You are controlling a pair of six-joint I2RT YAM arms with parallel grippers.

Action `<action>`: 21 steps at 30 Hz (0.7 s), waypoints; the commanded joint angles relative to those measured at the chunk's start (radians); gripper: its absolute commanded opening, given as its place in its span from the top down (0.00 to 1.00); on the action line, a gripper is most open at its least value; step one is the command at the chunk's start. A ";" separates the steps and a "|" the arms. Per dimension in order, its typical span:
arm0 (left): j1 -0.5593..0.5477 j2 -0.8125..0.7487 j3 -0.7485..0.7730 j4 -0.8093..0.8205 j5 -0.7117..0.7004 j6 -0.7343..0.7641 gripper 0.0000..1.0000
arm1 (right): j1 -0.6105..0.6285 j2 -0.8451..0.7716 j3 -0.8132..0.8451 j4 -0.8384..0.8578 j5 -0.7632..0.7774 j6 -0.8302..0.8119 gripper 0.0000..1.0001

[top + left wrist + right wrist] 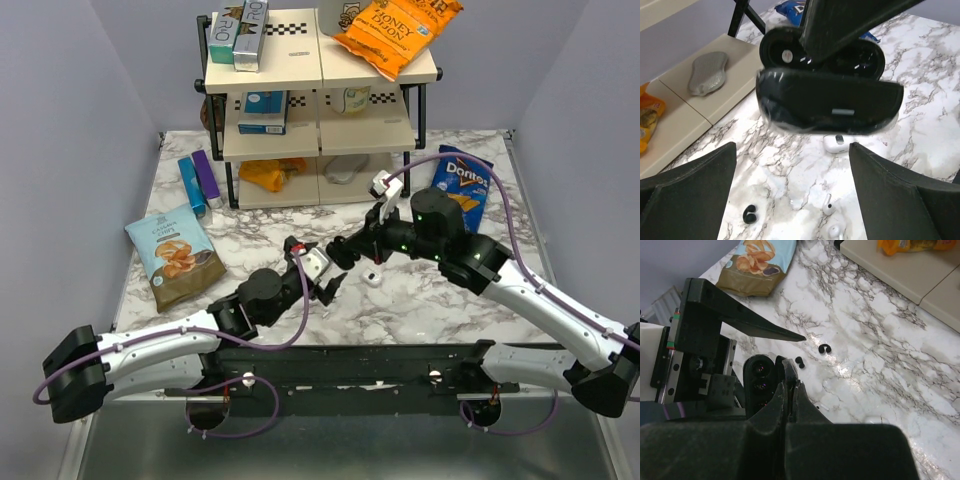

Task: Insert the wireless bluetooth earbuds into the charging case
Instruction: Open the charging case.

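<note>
While right gripper [790, 390], fingers pressed together, pinches the open black charging case [830, 107] above the table [880, 340], left gripper [792, 145] stands spread. Step: case handover, apparently. Next: collecting black earbuds [825, 348] lying loose nearby.

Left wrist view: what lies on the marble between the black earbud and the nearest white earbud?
Nothing: bare marble. In the left wrist view the black earbud and the white earbud lie apart near the bottom edge.

Bright even overhead light, glare on marble table [842, 371], close dark case [830, 107] blurred, perhaps motion
</note>
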 commanded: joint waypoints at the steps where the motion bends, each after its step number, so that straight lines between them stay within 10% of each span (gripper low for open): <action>1: 0.006 -0.088 0.042 -0.097 0.101 -0.046 0.01 | 0.008 -0.052 0.005 0.008 0.075 -0.051 0.99; 11: 0.214 -0.272 0.061 -0.153 0.481 -0.337 0.01 | 0.056 -0.149 -0.047 0.079 0.146 -0.260 0.99; 17: 0.429 -0.102 0.218 -0.226 1.059 -0.407 0.01 | 0.128 -0.183 -0.072 0.095 0.206 -0.361 0.99; 21: 0.431 -0.013 0.255 -0.194 1.126 -0.413 0.01 | 0.171 -0.166 -0.067 0.091 0.254 -0.386 0.99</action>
